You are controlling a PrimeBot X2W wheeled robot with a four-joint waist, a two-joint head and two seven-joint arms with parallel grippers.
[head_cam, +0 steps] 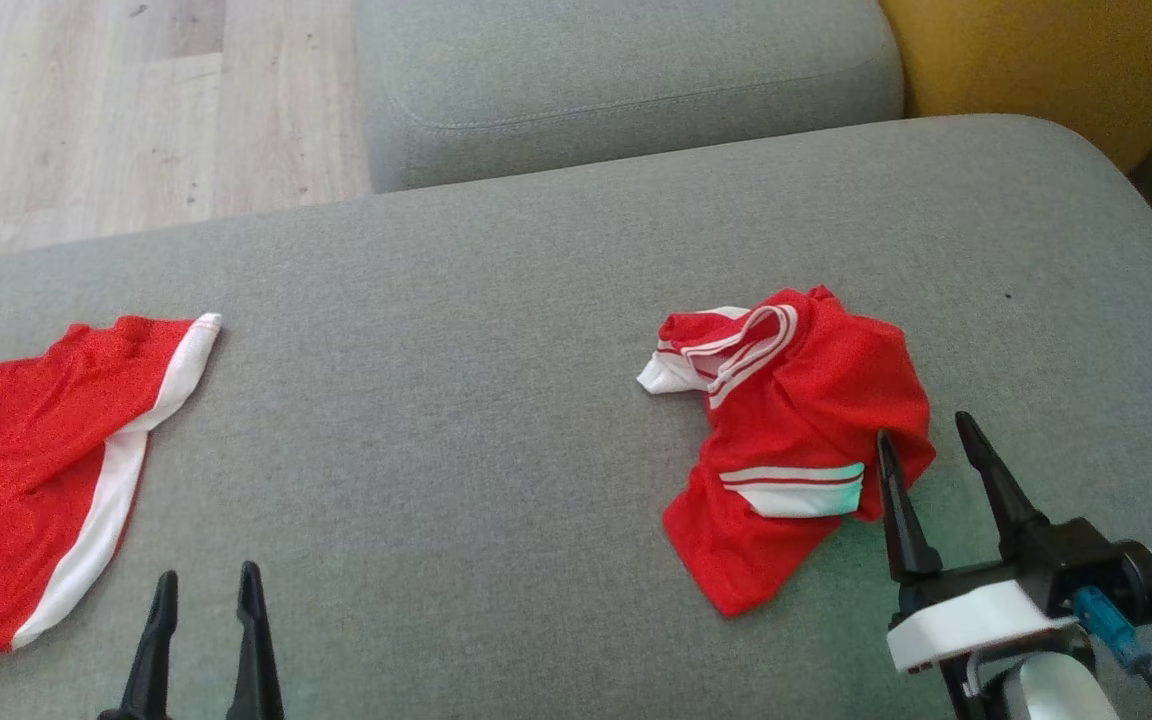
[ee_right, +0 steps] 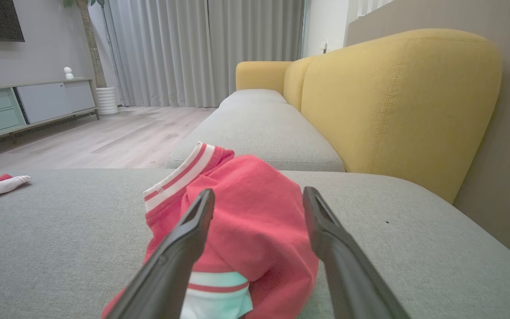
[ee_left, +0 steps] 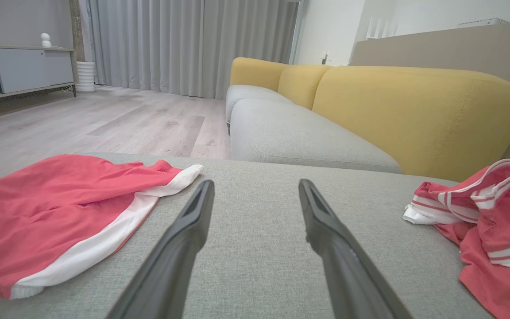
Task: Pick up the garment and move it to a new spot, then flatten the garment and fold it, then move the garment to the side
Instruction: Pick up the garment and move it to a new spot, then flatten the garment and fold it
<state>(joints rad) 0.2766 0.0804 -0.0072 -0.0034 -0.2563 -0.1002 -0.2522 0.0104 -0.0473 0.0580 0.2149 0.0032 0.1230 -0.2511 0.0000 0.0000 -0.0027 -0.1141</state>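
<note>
My right hand [head_cam: 921, 427] is wide open and holds nothing. It is at the near right edge of the crumpled red garment [head_cam: 796, 430], which lies in a heap on the right part of the grey sofa seat [head_cam: 496, 330]. In the head view one finger sits over the red cloth and the other is over bare seat. In the right wrist view the red lump shows between my two fingers. I cannot tell if the tips touch the cloth yet. My left hand [head_cam: 208, 572] is wide open too, holds nothing, and is low over the bare seat, well apart from the heap. A second red piece [head_cam: 36, 470] with a white stripe lies flat at the far left. I think that one is not my job now, since my right hand is at the heap. I think the step is the first pick-up. To do it well, I would push the fingers down around a thick fold, not just the thin top layer, then close slowly. Thin cloth slips, so I want a good bunch. Then I would lift straight up and watch that no corner drags.
</note>
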